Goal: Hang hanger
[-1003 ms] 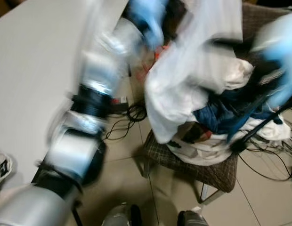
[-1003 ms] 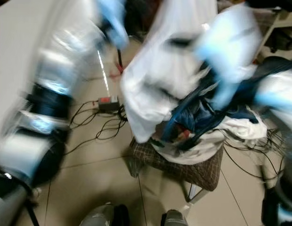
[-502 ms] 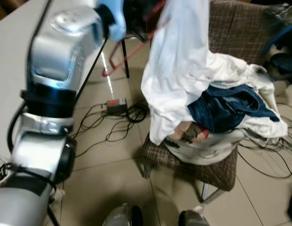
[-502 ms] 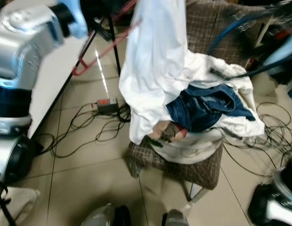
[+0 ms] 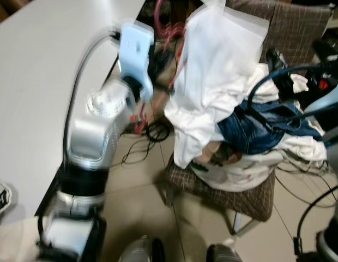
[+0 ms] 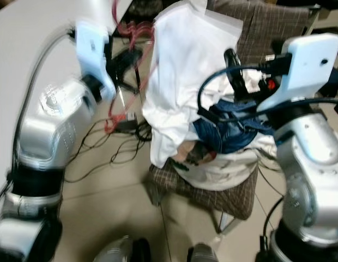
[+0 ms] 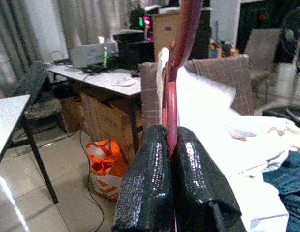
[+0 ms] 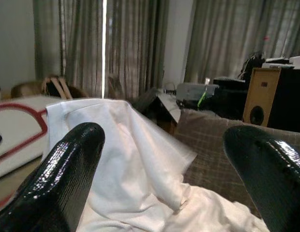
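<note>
You're partway in: the left gripper (image 7: 170, 159) is clamped on the red hanger (image 7: 175, 72), both black fingers pressed tight against its bar, so the grasp is done. From the head cameras the hanger (image 6: 128, 60) sits up beside the table edge (image 5: 43, 65), with the white shirt (image 5: 212, 82) draped on it and trailing down onto the clothes pile (image 5: 256, 142) on the chair (image 5: 234, 191). The shirt looks lifted but not free; its lower part seems to rest on the jeans (image 5: 267, 123) and other laundry. The right gripper (image 8: 159, 159) is spread wide, holding nothing, and faces the shirt (image 8: 126, 145) from close by, above the chair back (image 8: 222, 140). Left to do, as I read it: clear the shirt off the pile, carry the hanger to a rail or hook, and hook it. No rail can be made out here, so you'll have to find one first. Left arm is motion-blurred in the head views; exact pose is uncertain.
</note>
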